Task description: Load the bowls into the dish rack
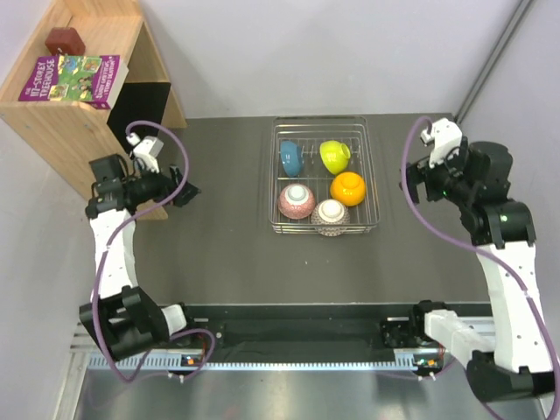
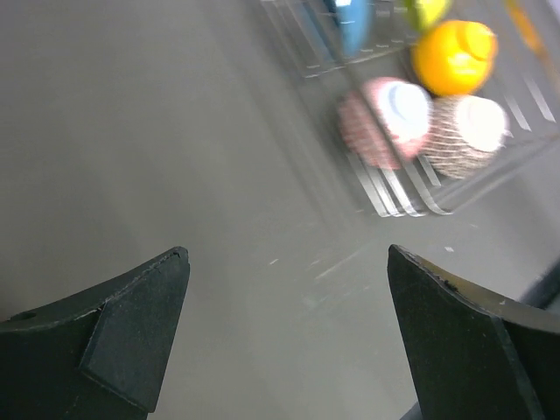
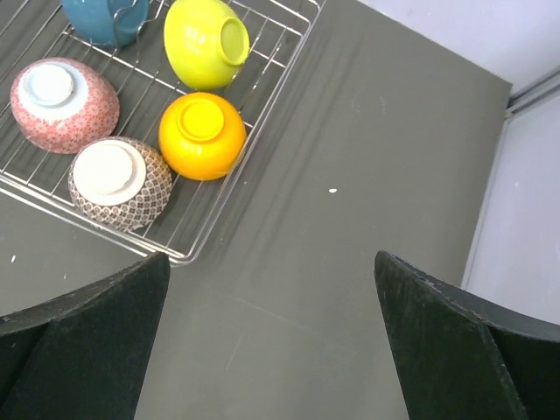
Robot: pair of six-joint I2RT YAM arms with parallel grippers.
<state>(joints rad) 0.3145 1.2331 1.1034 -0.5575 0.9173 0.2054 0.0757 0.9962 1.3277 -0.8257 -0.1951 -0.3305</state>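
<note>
Left tool (image 2: 287, 255), right tool (image 3: 271, 259) spread; bowls (image 3: 201, 136) in dish rack (image 1: 273, 175); book (image 1: 74, 77) title illegible.

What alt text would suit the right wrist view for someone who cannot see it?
The dish rack at upper left holds five small bowls: blue, yellow-green, orange, pinkish-red and brown-lattice. Below, the right gripper hangs open and empty over the dark table.
</note>
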